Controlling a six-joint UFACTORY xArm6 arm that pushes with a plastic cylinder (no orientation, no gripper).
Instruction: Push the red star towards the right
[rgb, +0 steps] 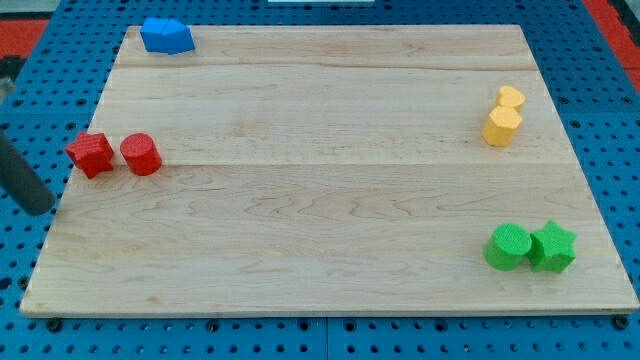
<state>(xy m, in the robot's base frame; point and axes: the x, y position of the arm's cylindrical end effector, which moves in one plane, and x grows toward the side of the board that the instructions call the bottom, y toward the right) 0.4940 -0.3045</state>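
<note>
The red star (91, 154) sits at the left edge of the wooden board (320, 200), touching or nearly touching a red cylinder (141, 154) on its right. My rod comes in from the view's left edge, and my tip (40, 209) rests just off the board's left edge, below and to the left of the red star, apart from it.
Two blue blocks lie at the top left corner. Two yellow blocks (511, 98) (502, 127) stand together at the right edge. A green cylinder (509, 246) and a green star (553, 247) sit together at the bottom right. Blue pegboard surrounds the board.
</note>
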